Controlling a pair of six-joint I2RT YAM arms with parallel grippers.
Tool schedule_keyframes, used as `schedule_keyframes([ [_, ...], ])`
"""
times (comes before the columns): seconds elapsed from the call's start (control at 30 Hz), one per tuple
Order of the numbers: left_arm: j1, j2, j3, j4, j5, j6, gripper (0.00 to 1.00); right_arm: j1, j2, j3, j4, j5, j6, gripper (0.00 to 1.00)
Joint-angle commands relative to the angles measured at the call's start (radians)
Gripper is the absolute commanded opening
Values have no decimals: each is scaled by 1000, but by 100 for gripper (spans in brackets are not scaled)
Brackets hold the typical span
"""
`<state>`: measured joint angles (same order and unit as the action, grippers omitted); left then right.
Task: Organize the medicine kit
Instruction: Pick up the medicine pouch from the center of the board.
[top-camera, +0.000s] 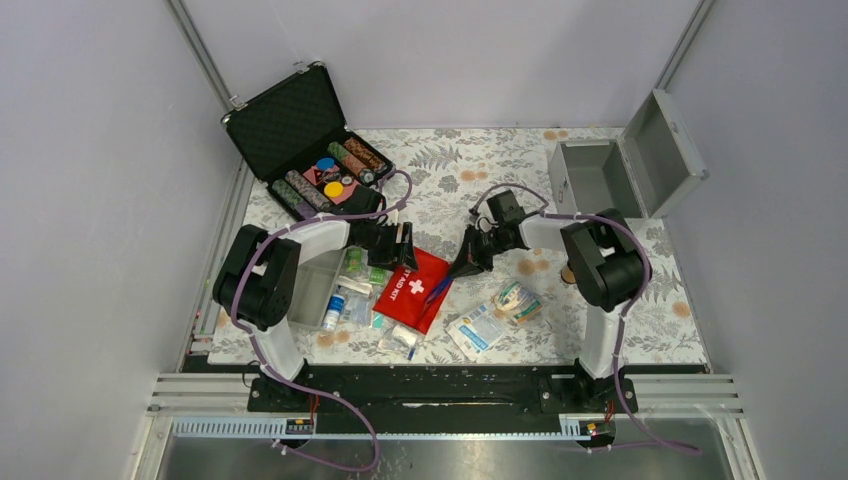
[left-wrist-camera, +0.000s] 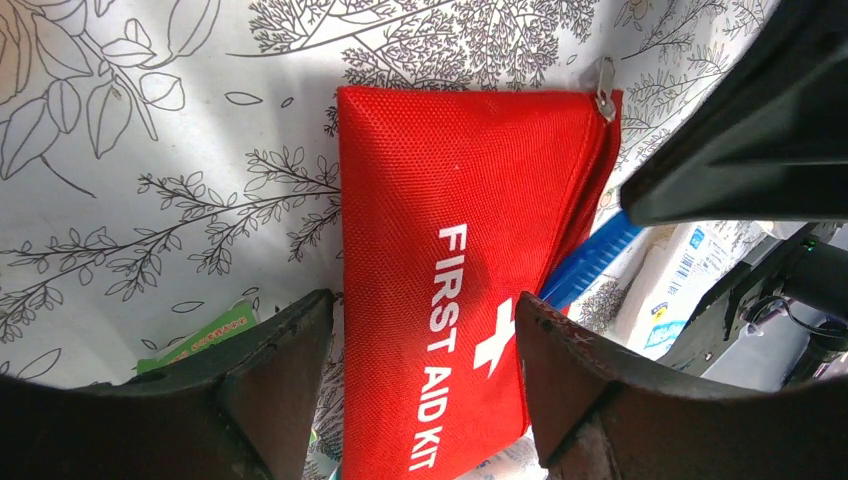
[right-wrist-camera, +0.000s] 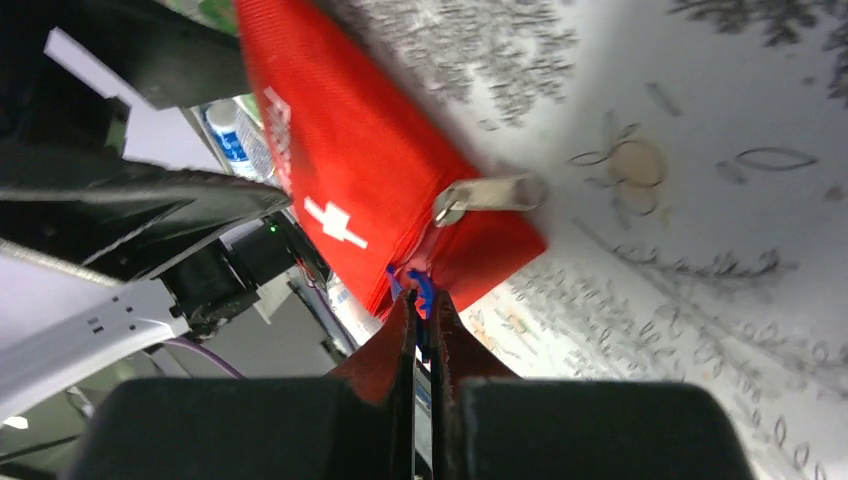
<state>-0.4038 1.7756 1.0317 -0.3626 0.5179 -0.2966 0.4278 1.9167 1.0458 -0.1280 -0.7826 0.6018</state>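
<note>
overhead view from behind, both wrist views close on red pouch (left-wrist-camera: 440, 200)

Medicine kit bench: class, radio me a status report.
Left gripper open over red pouch. Right gripper shut on blue item at pouch's edge. Grey metal box lid open, far right. Loose packets beside pouch.

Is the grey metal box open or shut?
Open: the silver-grey metal box has its hinged lid swung back, inside showing.
</note>
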Motion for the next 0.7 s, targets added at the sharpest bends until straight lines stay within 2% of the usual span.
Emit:
schedule_keyframes([
  [0.0,-1,15,-7,-4,8,-11,66,-1,69,11,34,-34,82,0],
  [0.23,-1,39,-27,14,35,-25,61,-1,105,-3,73,-59,92,0],
  [0.5,-1,93,-16,31,97,-33,39,-1,20,-28,53,-70,-7,0],
  [0.67,-3,162,10,89,264,-62,33,-1,15,-23,26,-47,-58,0],
])
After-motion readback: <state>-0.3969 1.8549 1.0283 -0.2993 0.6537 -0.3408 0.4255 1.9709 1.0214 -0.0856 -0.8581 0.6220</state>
